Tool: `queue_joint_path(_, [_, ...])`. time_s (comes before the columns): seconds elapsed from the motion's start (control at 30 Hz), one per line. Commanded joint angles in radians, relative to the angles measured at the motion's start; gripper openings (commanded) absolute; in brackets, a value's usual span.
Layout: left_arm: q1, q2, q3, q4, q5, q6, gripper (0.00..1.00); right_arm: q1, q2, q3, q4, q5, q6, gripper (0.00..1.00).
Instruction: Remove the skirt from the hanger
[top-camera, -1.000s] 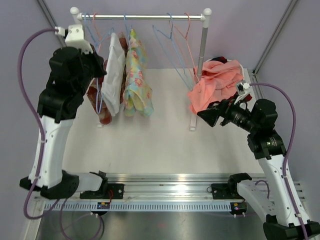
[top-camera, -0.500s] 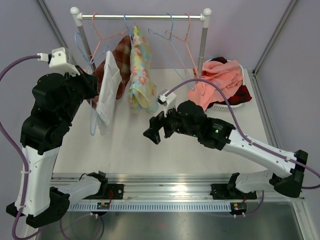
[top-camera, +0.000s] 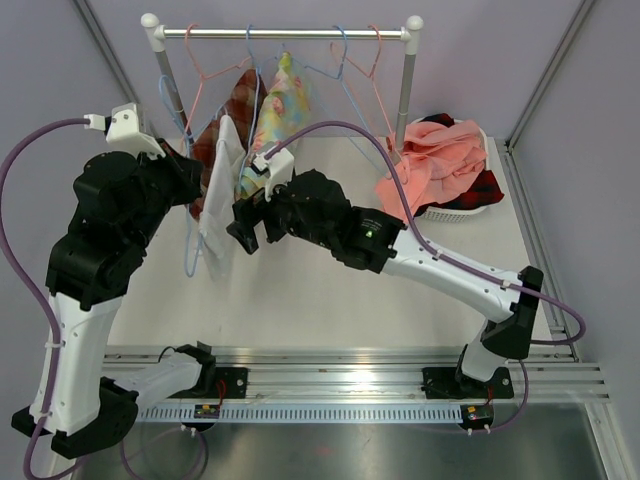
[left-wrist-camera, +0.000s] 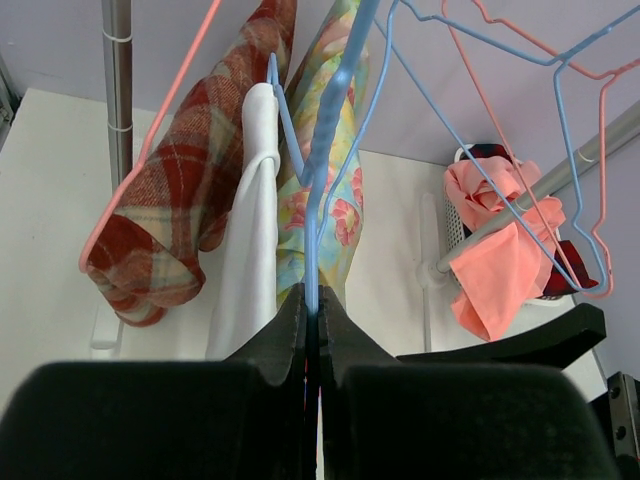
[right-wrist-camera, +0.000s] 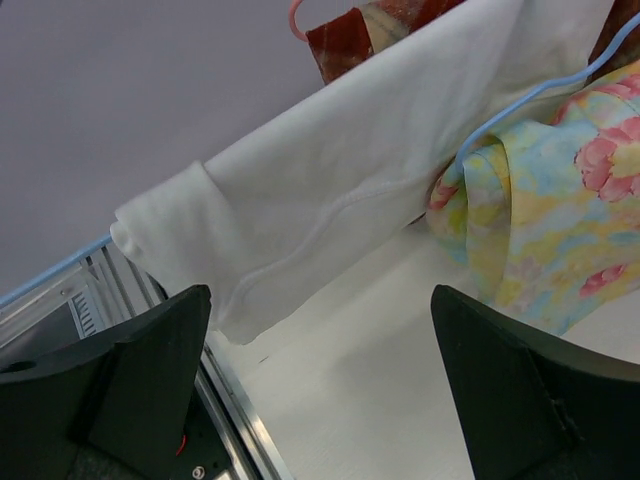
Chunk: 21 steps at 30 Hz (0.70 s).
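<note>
While the left tool (left-wrist-camera: 312, 300) presses its fingers together on the wire of a blue hanger (left-wrist-camera: 327, 140), the white skirt (left-wrist-camera: 250, 250) hangs folded over that same hanger. It sits above the left part of the desk (top-camera: 330, 290), below the level of the rail (top-camera: 285, 33). In the left wrist view the skirt falls as a narrow white strip just left of the pinched wire. A red plaid garment (left-wrist-camera: 190, 200) on a pink hanger (left-wrist-camera: 150, 150) sits just beside the skirt on its left. A floral garment (left-wrist-camera: 338, 205) in yellow, blue and pink lies close on its right.

From above, the right arm reaches across the desk from the right side, and the right tool (top-camera: 245, 222) sits just beside the skirt's lower half, facing it. Its fingers are spread wide. The right wrist view shows the white cloth beyond the gap between them, with the blue wire crossing the fabric and the floral garment behind. I cannot tell whether either finger touches the cloth.

Farther right, a heap of pink clothes (top-camera: 440, 160) lies near the rail's right post (top-camera: 405, 90), partly over a white basket (top-camera: 445, 213).
</note>
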Motion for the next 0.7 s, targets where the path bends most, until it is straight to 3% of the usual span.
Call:
queue_joint_path(0.0, [-0.005, -0.018, -0.001, 0.109, 0.022, -0.007, 0.00, 0.005, 0.034, 0.071, 0.002, 0.017, -0.010, 0.99])
queue_joint_path(0.67, [-0.005, -0.012, -0.008, 0.156, 0.058, -0.022, 0.00, 0.065, 0.138, 0.103, 0.017, -0.032, 0.030, 0.99])
